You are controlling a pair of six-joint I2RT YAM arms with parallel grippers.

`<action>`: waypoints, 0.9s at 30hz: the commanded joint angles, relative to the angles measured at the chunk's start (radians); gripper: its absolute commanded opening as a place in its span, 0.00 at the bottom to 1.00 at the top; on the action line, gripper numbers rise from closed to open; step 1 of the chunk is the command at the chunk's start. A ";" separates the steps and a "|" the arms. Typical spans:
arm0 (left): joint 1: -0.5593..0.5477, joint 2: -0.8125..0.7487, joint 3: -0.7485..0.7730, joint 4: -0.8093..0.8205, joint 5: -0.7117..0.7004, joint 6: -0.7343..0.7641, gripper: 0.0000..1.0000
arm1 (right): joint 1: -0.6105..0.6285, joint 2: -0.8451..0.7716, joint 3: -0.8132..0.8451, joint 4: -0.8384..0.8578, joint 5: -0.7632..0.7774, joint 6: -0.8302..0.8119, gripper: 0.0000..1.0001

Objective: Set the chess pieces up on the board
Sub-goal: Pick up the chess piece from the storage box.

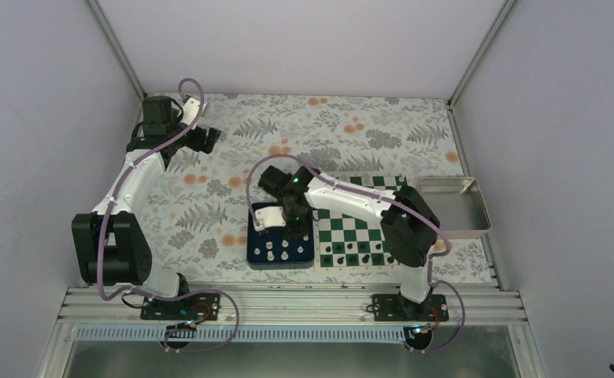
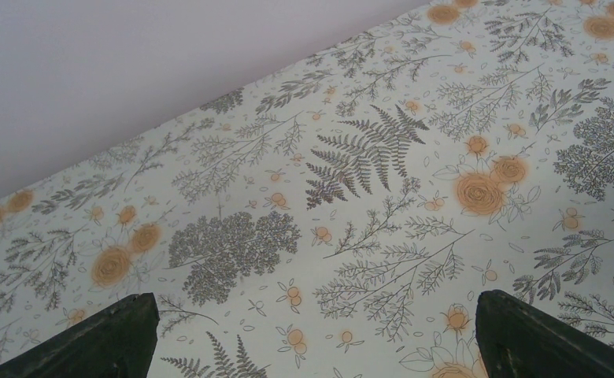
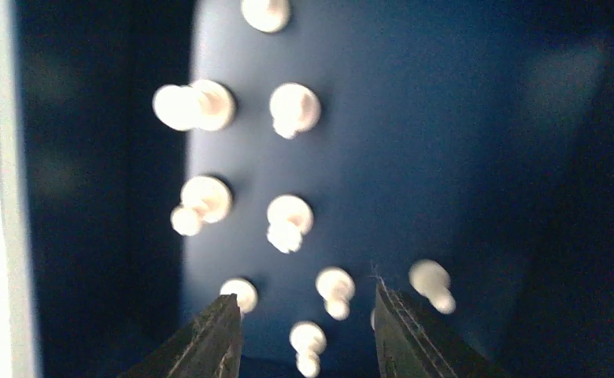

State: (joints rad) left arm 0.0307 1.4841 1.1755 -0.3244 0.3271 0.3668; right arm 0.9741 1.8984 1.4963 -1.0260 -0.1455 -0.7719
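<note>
The top view alone showed the whole layout: the board (image 1: 359,228) lay on the floral tabletop (image 1: 327,126) toward 4 o'clock, a dark blue tray (image 1: 257,260) touched or nearly touched its 9 o'clock edge, and one metal tray (image 1: 455,206) sat at its 2 o'clock corner. Small black pieces (image 1: 355,258) stood along the board's 6 o'clock rows, too tiny there to count. Part of the board was hidden under the right arm.

The right wrist view gave what the top view could not, namely the chess pieces (image 3: 288,220) seen close inside the blue tray (image 3: 91,197); nine pale ones could be counted on its floor, and a possible tenth was half hidden behind a finger; several seemed to lean or lie, though blur made that uncertain. From above only a few pale dots (image 1: 284,253) showed at the tray's 6 o'clock end.

The right gripper (image 3: 308,299) hung over that tray with its jaws spread; nothing sat between them and no piece touched them; in the top view it (image 1: 292,230) was partly masked by its own wrist.

The left wrist view showed only patterned tabletop (image 2: 367,157), plain pale wall and the left gripper (image 2: 313,298), spread wide and holding nothing; from above it (image 1: 205,138) sat toward 10 o'clock, well apart from both trays.
</note>
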 commanded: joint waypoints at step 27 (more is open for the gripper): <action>0.003 -0.003 0.005 0.007 0.013 0.012 1.00 | 0.083 0.077 -0.103 0.144 0.018 0.034 0.39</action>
State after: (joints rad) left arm 0.0307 1.4841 1.1755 -0.3244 0.3271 0.3668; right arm 1.0531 1.9553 1.4132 -0.9031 -0.1364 -0.7498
